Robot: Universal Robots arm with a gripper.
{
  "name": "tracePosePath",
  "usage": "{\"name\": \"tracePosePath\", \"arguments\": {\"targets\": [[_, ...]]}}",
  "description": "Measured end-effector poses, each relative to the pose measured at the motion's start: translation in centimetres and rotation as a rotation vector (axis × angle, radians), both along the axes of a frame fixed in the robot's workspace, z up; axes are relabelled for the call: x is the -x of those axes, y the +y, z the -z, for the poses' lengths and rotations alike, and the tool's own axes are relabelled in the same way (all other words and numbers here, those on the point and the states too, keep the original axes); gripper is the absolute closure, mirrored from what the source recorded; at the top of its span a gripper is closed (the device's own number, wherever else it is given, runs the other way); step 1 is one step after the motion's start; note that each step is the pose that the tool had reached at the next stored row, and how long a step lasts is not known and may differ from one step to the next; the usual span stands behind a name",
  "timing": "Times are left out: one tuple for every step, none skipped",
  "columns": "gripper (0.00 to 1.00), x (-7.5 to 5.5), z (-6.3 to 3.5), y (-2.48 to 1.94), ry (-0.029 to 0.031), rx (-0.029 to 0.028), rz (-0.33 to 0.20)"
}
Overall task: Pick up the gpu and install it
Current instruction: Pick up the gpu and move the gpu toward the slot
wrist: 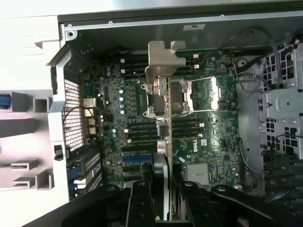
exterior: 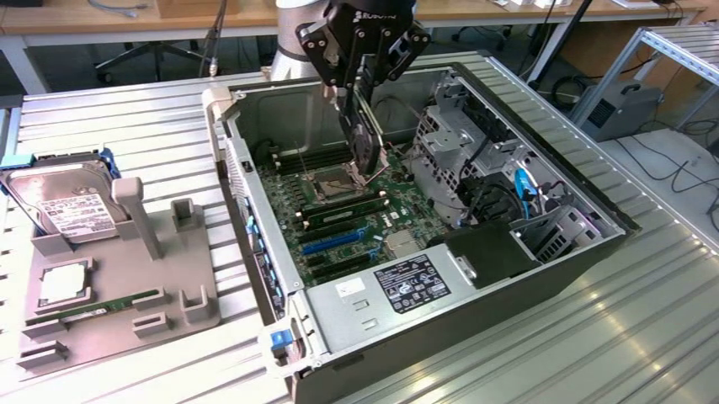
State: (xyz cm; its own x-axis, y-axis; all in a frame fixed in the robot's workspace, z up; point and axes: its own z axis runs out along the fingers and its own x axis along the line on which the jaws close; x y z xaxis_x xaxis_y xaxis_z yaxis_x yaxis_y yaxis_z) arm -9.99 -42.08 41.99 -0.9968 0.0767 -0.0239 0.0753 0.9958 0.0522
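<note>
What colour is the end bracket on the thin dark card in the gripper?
Silver metal end bracket on the gpu; clearest in the wrist view.

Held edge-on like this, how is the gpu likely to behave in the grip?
Probably stiff: the gpu hangs straight below the gripper without sagging. Likely light, being a thin board. Pinched at its upper edge, it might pivot if its silver bracket catches the case.

Gripper (exterior: 359,84) downward, tight on gpu (exterior: 362,139)
</note>
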Motion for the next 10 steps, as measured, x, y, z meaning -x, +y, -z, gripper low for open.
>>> {"name": "tracePosePath", "arguments": {"targets": [[0.73, -0.08, 0.01, 0.0, 0.0, 0.0, 0.0], [0.73, -0.16, 0.01, 0.0, 0.0, 0.0, 0.0], [0.73, -0.24, 0.02, 0.0, 0.0, 0.0001, 0.0], [0.73, -0.31, 0.02, 0.0, 0.0, 0.0001, 0.0], [0.73, -0.41, 0.03, 0.0, 0.0001, 0.0002, 0.0], [0.73, -0.53, 0.04, 0.0, 0.0, 0.0002, 0.0], [0.73, -0.62, 0.05, 0.0, 0.0, 0.0003, 0.0], [0.73, -0.69, 0.05, 0.0, 0.0, 0.0003, 0.0], [0.73, -0.76, 0.06, 0.0, 0.0, 0.0004, 0.0], [0.73, -0.82, 0.06, 0.0, 0.0, 0.0004, 0.0]]}}
